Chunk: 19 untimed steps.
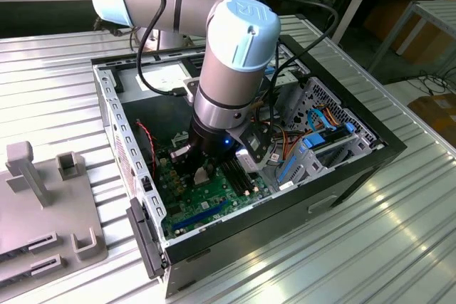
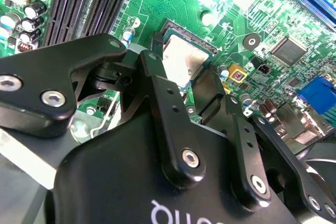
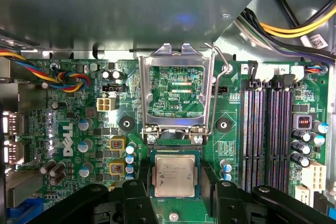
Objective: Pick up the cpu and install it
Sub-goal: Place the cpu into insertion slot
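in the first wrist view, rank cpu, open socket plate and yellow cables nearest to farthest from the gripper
From the gripper:
1. cpu, in the socket right at it.
2. socket plate, hinged open just beyond the socket.
3. yellow cables, by the case wall past the memory slots.

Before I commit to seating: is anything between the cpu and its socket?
Nothing visible does. The hinged plate stands swung open, off the socket, and the cpu lies in or directly over it.
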{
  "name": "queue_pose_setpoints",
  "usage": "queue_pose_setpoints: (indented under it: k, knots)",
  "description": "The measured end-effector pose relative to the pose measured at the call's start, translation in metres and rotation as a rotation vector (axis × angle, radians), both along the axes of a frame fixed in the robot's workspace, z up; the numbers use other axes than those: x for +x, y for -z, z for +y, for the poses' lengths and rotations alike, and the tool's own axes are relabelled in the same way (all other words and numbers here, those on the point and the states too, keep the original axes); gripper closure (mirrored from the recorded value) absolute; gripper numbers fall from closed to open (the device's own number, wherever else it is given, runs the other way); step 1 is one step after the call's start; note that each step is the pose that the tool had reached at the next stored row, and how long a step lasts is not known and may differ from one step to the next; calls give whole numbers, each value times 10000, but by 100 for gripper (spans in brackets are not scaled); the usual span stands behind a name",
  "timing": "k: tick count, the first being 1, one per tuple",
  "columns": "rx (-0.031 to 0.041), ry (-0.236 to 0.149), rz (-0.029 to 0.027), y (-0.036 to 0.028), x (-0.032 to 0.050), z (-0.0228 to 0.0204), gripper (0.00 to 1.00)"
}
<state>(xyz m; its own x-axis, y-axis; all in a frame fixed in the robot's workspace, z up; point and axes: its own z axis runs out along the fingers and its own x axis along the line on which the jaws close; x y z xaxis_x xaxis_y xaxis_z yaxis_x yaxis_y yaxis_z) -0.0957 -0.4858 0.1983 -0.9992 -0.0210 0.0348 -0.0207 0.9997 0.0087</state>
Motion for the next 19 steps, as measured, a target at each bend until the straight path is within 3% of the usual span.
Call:
queue_pose_setpoints:
  k: [19]
  knots:
    - [5,1,-2,6,0,-12,53]
